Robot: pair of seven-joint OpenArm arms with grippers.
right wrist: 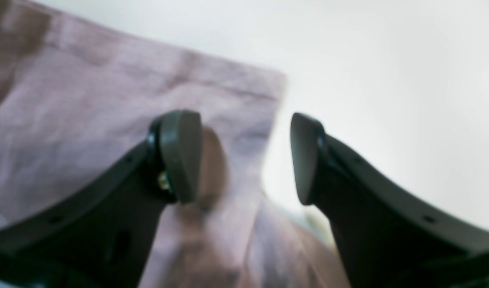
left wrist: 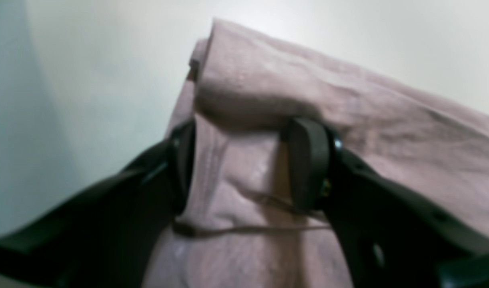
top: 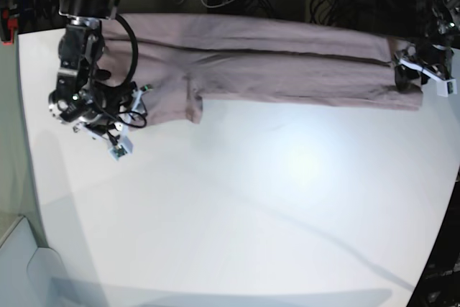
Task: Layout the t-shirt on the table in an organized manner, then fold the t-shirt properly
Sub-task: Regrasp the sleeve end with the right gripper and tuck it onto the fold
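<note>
Bare white table [top: 287, 199] spreads out front, and along its far edge lies the t-shirt [top: 287, 70], right gripper [right wrist: 244, 158] gaping over its sleeve end, left gripper [left wrist: 240, 164] spread wide astride the opposite end's fold.

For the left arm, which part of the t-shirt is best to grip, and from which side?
A judgement: the folded end of the t-shirt, which the open left gripper already straddles. Come from the outer end, along the table; there the layers stack into one thick edge that the fingers can slide around.
</note>
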